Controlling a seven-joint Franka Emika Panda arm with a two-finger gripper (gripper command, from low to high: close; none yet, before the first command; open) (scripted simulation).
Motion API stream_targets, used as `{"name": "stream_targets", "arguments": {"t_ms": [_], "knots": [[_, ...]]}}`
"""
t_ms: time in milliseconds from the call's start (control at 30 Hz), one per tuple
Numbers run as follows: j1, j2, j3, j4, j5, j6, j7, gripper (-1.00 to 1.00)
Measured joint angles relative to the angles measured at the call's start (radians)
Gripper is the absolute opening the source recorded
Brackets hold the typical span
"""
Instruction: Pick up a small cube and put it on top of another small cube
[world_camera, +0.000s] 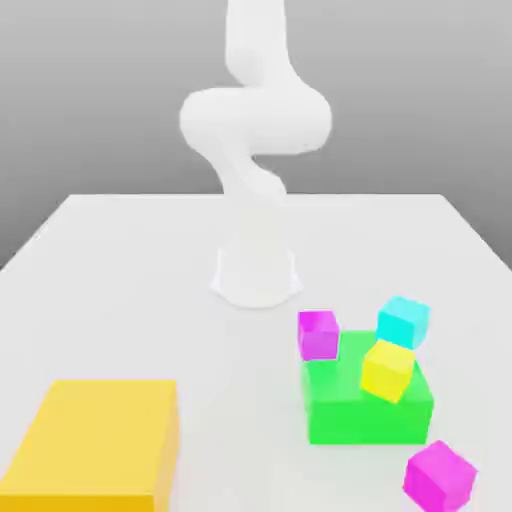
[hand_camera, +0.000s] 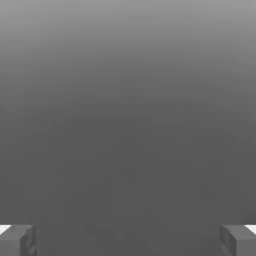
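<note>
The hand (hand_camera: 128, 240) is spread wide and holds nothing. One magenta cube (world_camera: 319, 334) sits on top of the green block (world_camera: 345, 410), near-right of the arm's base; its twin (world_camera: 439, 474) lies nearer still.

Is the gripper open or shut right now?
Open. In the hand view the gripper has its two fingertips far apart at opposite edges, with nothing between them.

On a table (world_camera: 120, 260), the arm's base (world_camera: 256, 275) stands behind a big block (world_camera: 95, 440) at the exterior view's left and a block (world_camera: 345, 410) at its right, with four small cubes (world_camera: 318, 334) clustered around and on that block.
</note>
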Motion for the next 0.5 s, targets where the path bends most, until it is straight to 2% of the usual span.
{"name": "stream_targets", "arguments": {"t_ms": [500], "knots": [[0.069, 0.550, 0.132, -0.018, -0.079, 0.171, -0.023, 0.00]]}}
